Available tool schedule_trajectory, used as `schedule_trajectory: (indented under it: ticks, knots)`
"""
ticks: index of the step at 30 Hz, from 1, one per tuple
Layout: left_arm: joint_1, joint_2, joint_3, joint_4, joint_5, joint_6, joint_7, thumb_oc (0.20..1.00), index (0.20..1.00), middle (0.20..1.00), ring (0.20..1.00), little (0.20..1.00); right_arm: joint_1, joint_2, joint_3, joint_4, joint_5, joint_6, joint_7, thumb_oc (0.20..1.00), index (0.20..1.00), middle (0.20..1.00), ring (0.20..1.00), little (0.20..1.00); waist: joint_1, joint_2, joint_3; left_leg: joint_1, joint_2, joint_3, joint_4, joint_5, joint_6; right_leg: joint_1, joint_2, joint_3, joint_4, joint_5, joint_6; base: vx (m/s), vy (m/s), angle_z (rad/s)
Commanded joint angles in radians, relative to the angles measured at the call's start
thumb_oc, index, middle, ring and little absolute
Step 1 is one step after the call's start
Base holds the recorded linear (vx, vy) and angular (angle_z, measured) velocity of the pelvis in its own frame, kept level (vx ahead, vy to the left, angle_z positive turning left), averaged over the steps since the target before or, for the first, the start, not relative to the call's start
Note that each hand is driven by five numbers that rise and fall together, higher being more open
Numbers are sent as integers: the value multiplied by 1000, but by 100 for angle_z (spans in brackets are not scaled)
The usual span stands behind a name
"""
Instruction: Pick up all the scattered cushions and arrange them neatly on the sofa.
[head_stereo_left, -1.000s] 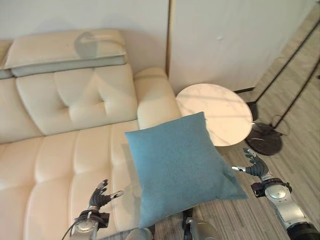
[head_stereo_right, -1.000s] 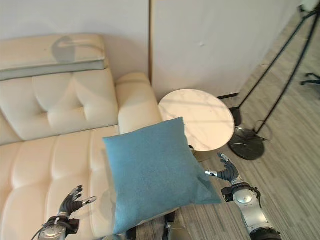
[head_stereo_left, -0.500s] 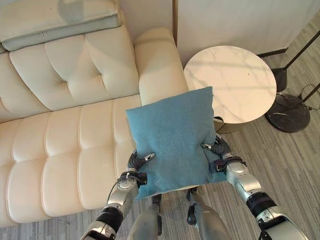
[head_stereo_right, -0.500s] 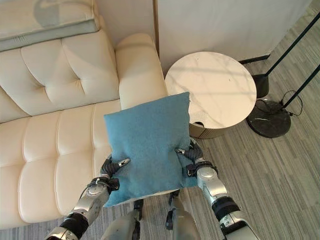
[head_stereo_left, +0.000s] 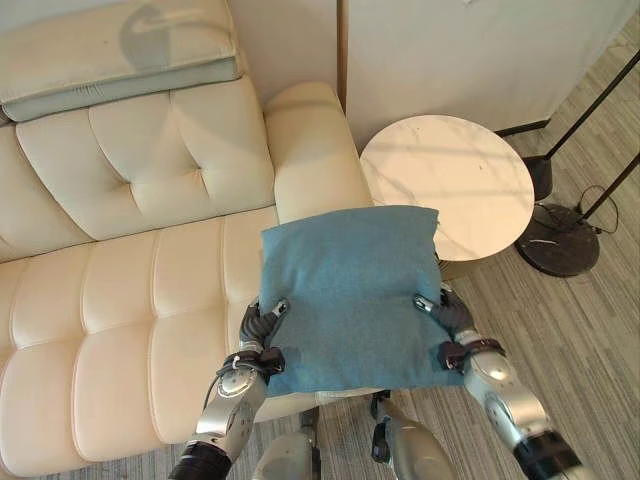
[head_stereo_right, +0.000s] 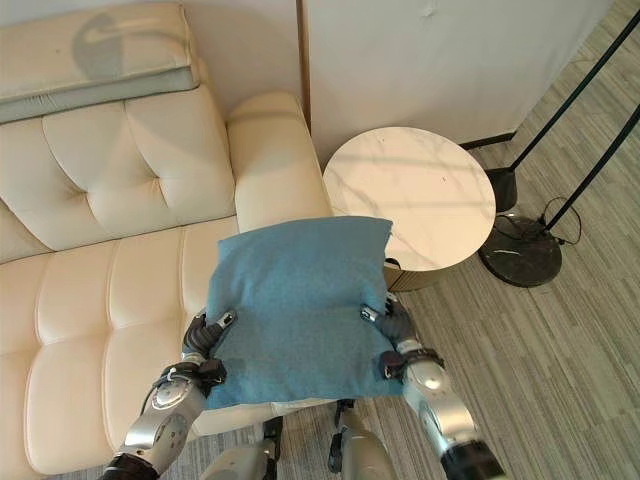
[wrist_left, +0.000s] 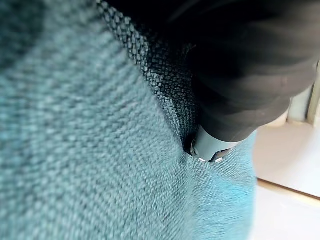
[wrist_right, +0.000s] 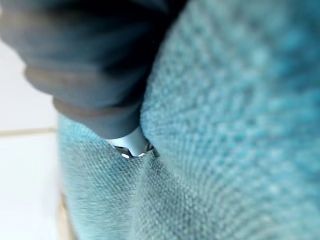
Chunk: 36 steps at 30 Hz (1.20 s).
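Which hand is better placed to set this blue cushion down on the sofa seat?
Probably the left. Both hands pinch the blue cushion, but the left hand already hangs over the sofa seat, while the right hand is past the armrest, over the floor by the round side table.

Cream sofa (head_stereo_left: 130, 290), round table (head_stereo_left: 450, 185) (marble-topped), grey floor (head_stereo_left: 590, 330)

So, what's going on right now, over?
Left hand and right hand pinch the blue cushion by its side edges. Cushion held over the sofa seat's front edge. Round side table close right.
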Motion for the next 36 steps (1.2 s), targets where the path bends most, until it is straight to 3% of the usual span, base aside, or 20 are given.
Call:
schedule_trajectory:
  ticks: [1, 3, 5, 6, 9, 12, 14, 15, 17, 18, 21, 25, 28, 29, 30, 31, 32, 36]
  knots:
    - [-43, -8, -12, -156, 58, -76, -98, 200, 200, 200, 200, 200, 50, 29, 6, -152, -13, -82, 82, 200, 200, 200, 200, 200, -30, -13, -138, -12, -6, 35, -7, -43, -20, 77, -6, 50, 24, -139, 109, -88, 156, -36]
    - [-41, 1, -2, -177, 71, -79, -100, 200, 200, 200, 200, 200, 57, 24, -6, -172, -31, -89, 84, 200, 200, 200, 200, 200, -34, -18, -133, -12, -5, 47, -7, -40, -17, 64, -7, 59, 40, -135, 117, -149, 74, -45]
    - [-49, 29, 19, -219, 120, -96, -83, 200, 200, 200, 200, 200, 39, 6, -27, -234, -119, -108, 69, 200, 200, 200, 200, 200, -46, -28, -84, -24, 3, 74, -7, -24, -3, -29, -8, 84, 162, -99, 160, -319, 64, -49]
    - [-50, 29, 19, -219, 121, -96, -83, 200, 200, 200, 200, 200, 38, 6, -27, -234, -120, -108, 69, 200, 200, 200, 200, 200, -44, -28, -84, -26, 2, 76, -7, -24, -3, -34, -8, 86, 168, -101, 160, -405, 27, -51]
    - [-64, 70, 45, -271, 163, -120, -85, 200, 200, 200, 200, 200, 46, 14, -58, -296, -148, -149, 53, 200, 200, 200, 200, 200, -24, -11, -57, -89, 27, 74, 24, 24, 3, -14, -19, 54, 369, -215, 118, -395, -3, -23]
    - [-48, 80, 60, -301, 157, -125, -104, 200, 200, 200, 200, 200, 50, 15, -79, -320, -151, -155, 63, 200, 200, 200, 200, 200, -1, -2, -95, -141, 18, 42, 30, 65, 4, 63, 24, 124, 517, -262, 101, -271, -72, 22]
    - [-33, 81, 72, -301, 165, -126, -94, 200, 200, 200, 200, 200, 36, 13, -81, -298, -174, -156, 45, 200, 200, 200, 200, 200, 21, 4, -117, -169, 20, 36, 22, 95, -5, 115, 46, 148, 513, -264, 96, -234, -117, 38]
    - [-36, 80, 70, -308, 160, -128, -91, 200, 200, 200, 200, 200, 27, 13, -85, -292, -169, -155, 44, 200, 200, 200, 200, 200, 37, 2, -123, -198, 16, 29, 12, 122, -19, 187, 63, 151, 412, -358, 64, -280, -147, 33]
    - [-48, 76, 78, -307, 155, -137, -82, 200, 200, 200, 200, 200, 0, 6, -79, -280, -149, -159, 36, 200, 200, 200, 200, 200, 46, 16, -120, -260, 18, 17, -1, 179, -66, 202, 106, 169, 303, -397, 26, -370, -152, 34]
    - [-49, 67, 74, -311, 147, -139, -89, 200, 200, 200, 200, 200, -2, -2, -89, -285, -147, -163, 28, 200, 200, 200, 200, 200, 46, 28, -118, -295, 17, 26, -7, 176, -75, 211, 129, 183, 241, -423, 6, -412, -133, 58]
    - [-61, 51, 56, -298, 147, -141, -93, 200, 200, 200, 200, 200, -19, -25, -101, -280, -161, -169, 10, 200, 200, 200, 200, 200, 41, 44, -102, -315, 11, 27, -7, 154, -88, 197, 133, 164, 201, -401, -2, -322, -42, 55]
    - [-67, 46, 25, -311, 147, -137, -133, 200, 200, 200, 200, 200, -8, -50, -107, -298, -181, -158, 17, 200, 200, 200, 200, 200, -11, 10, -89, -250, -12, 58, 215, -4, -34, 141, 47, 71, 156, -304, 21, -406, 15, 67]
    - [-81, 34, 4, -300, 136, -138, -141, 200, 200, 200, 200, 200, 3, -51, -110, -301, -191, -163, 18, 200, 200, 200, 200, 200, -42, -8, -106, -150, 22, 110, 283, -115, -29, 123, 7, 11, 107, -262, 36, -198, 41, 52]
    - [-87, 31, -4, -296, 133, -139, -141, 200, 200, 200, 200, 200, 7, -48, -117, -304, -191, -166, 20, 200, 200, 200, 200, 200, -56, -7, -117, -106, 49, 157, 262, -122, -36, 120, -3, -20, 94, -254, 43, -107, 58, 94]
    - [-88, 31, -4, -295, 133, -139, -141, 200, 200, 200, 200, 200, 7, -48, -117, -304, -191, -166, 21, 200, 200, 200, 200, 200, -57, -8, -118, -107, 48, 157, 257, -117, -36, 118, -4, -21, 92, -252, 42, -117, 126, 87]
    - [-100, 33, -14, -284, 129, -137, -147, 200, 200, 200, 200, 200, 21, -41, -132, -305, -185, -169, 20, 200, 200, 200, 200, 200, -79, 9, -144, -32, 96, 248, 179, -108, -58, 110, -20, -93, 51, -230, 63, -81, 136, 91]
    - [-99, 33, -19, -284, 133, -134, -149, 200, 200, 200, 200, 200, 31, -39, -140, -309, -190, -169, 19, 200, 200, 200, 200, 200, -91, 21, -155, -2, 108, 277, 112, -87, -68, 116, -24, -122, 35, -222, 68, -75, 194, 98]
    - [-91, 42, -16, -276, 166, -121, -163, 200, 200, 200, 200, 200, 25, -26, -137, -287, -182, -156, 16, 200, 200, 200, 200, 200, -98, 30, -161, 19, 85, 240, 37, -65, -74, 139, -41, -154, 1, -187, 86, 17, 172, 105]
